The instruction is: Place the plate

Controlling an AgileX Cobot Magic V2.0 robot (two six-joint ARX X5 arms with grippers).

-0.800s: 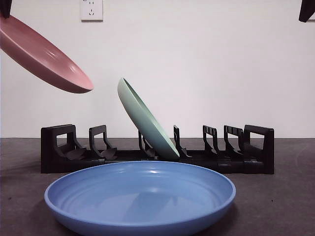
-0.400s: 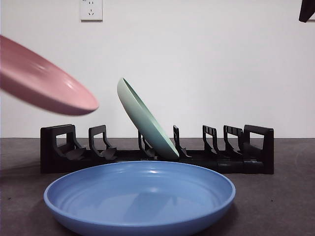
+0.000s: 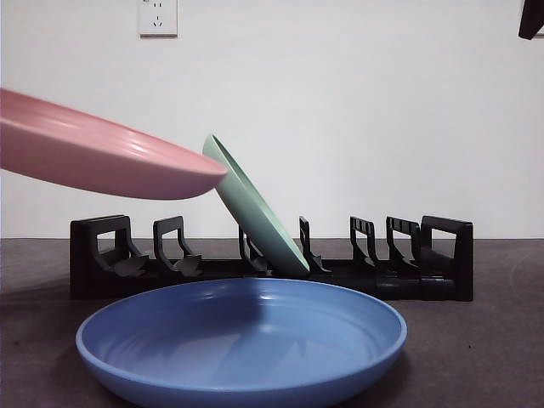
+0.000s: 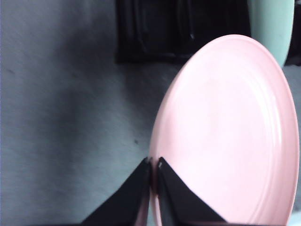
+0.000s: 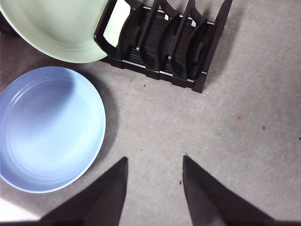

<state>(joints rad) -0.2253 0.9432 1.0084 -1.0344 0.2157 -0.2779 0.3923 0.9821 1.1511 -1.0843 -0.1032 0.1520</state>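
Lying near the table's front edge, wide blue plate (image 3: 242, 340); black slotted rack (image 3: 272, 259) behind. Left gripper (image 4: 153, 165) is pinching round pink plate's (image 3: 102, 157) rim, hovering in front of rack: rigid, slick, likely light. Right gripper (image 5: 154, 165) is waiting, jaws apart.

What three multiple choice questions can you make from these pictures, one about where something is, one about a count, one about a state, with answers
1. Where is the green plate?
A. Flat on the table
B. Leaning in the black rack
C. Inside the blue plate

2. How many plates are in view?
A. Two
B. Three
C. Four

3. What state is the left end effector in?
A. Open above the rack
B. Shut on the pink plate
C. Shut on nothing

Answers:
1. B, it stands tilted in a slot of the rack.
2. B, pink, green and the blue plate on the table.
3. B, the left wrist view shows its jaws pinching the pink plate's rim.
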